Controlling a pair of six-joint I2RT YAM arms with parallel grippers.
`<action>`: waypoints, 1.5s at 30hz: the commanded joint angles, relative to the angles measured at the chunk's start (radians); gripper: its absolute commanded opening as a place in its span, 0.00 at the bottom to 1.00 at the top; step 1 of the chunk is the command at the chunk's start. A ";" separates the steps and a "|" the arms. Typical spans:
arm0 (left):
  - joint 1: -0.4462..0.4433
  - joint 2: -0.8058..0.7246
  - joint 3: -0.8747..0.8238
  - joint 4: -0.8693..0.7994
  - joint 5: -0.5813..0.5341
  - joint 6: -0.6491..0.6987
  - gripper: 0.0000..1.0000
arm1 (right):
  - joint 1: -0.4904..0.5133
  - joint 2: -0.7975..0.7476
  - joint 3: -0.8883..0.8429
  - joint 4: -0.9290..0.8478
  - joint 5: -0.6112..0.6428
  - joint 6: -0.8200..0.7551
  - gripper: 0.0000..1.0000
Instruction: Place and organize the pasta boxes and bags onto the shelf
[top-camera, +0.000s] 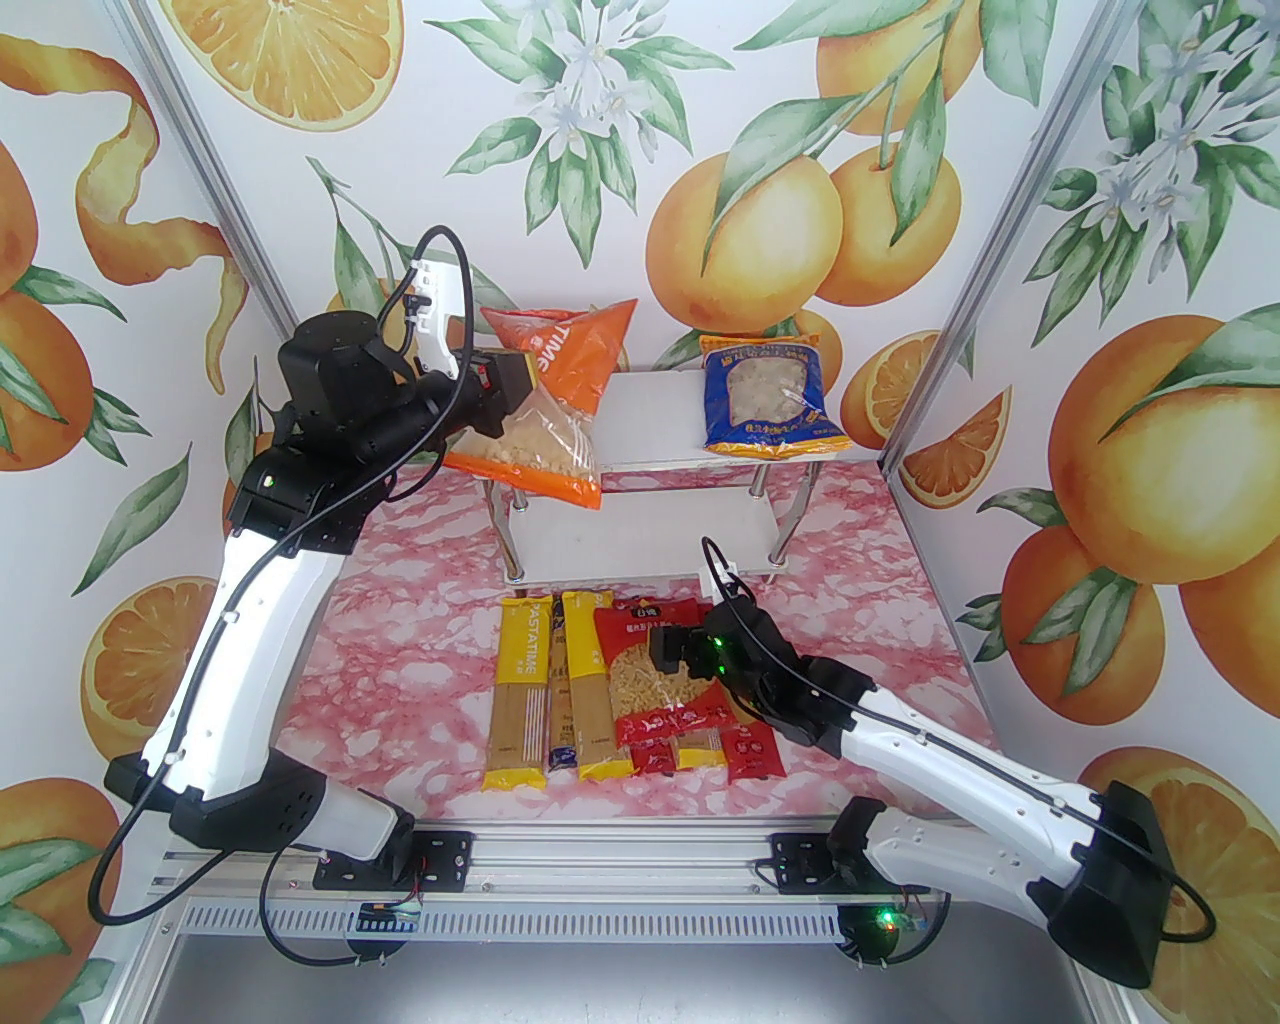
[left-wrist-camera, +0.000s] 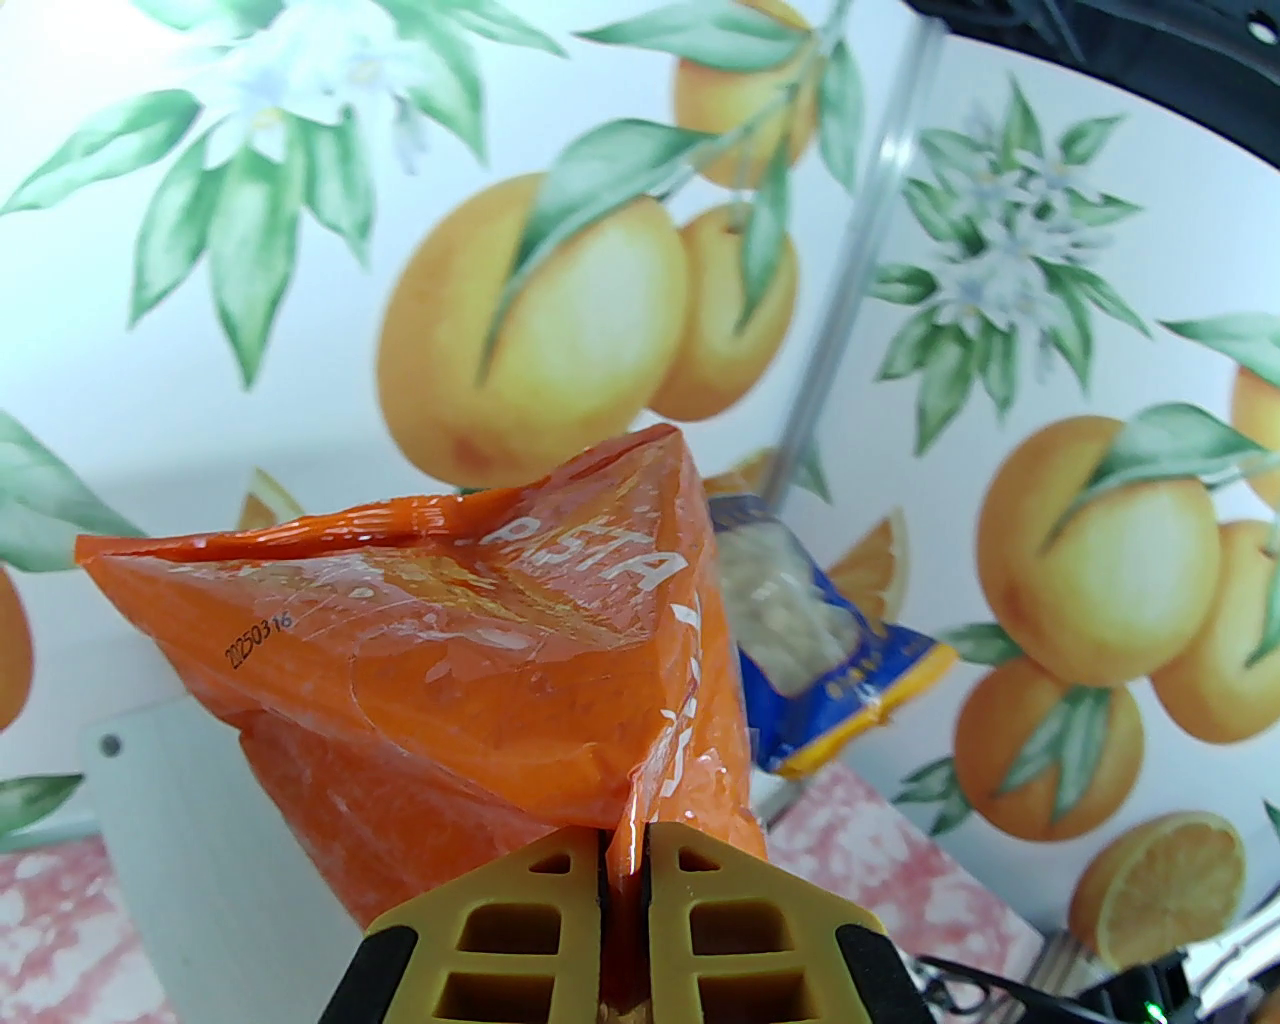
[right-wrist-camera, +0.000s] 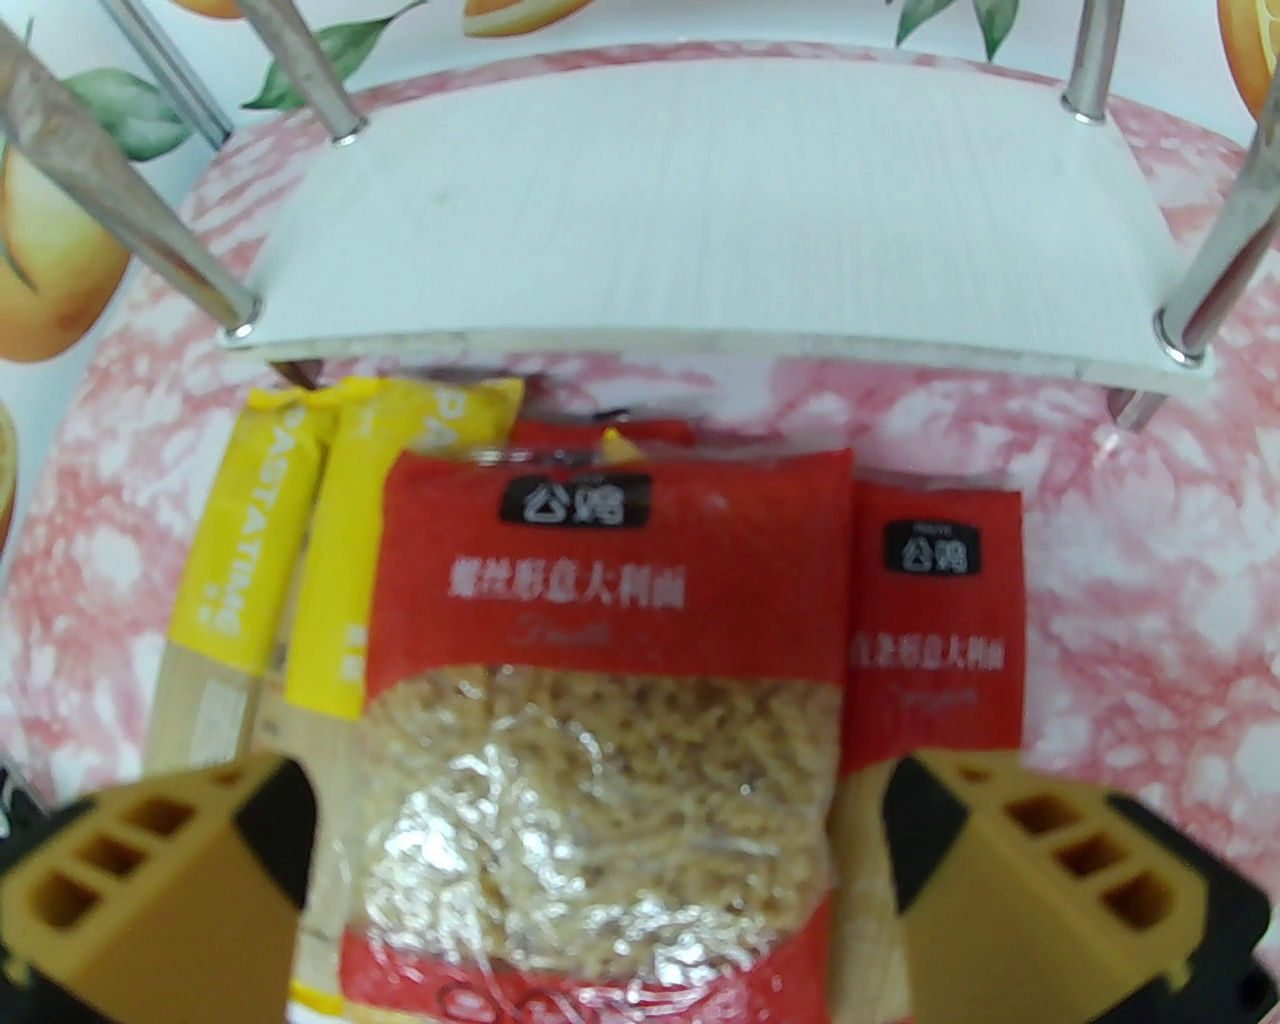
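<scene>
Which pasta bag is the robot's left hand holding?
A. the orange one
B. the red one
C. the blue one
A: the left hand is pinched shut on the orange bag. The blue bag sits on the top board of the shelf, and the red bag lies in front of the open right hand.

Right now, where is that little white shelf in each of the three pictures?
Top external: the shelf stands mid-picture, just above centre.
Left wrist: its board's corner, lower left, behind the orange bag.
Right wrist: its lower board spans the top.
Shared landmark: the pink marbled tabletop.
</scene>
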 joint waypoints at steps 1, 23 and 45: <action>0.004 0.001 0.051 0.200 -0.057 -0.014 0.00 | -0.006 -0.003 0.038 0.016 -0.010 -0.026 1.00; 0.014 0.088 -0.020 0.278 -0.201 -0.020 0.00 | -0.007 0.019 0.070 0.007 -0.008 -0.061 1.00; 0.048 0.165 -0.145 0.231 -0.218 -0.025 0.00 | -0.008 -0.007 0.033 -0.011 0.004 -0.051 1.00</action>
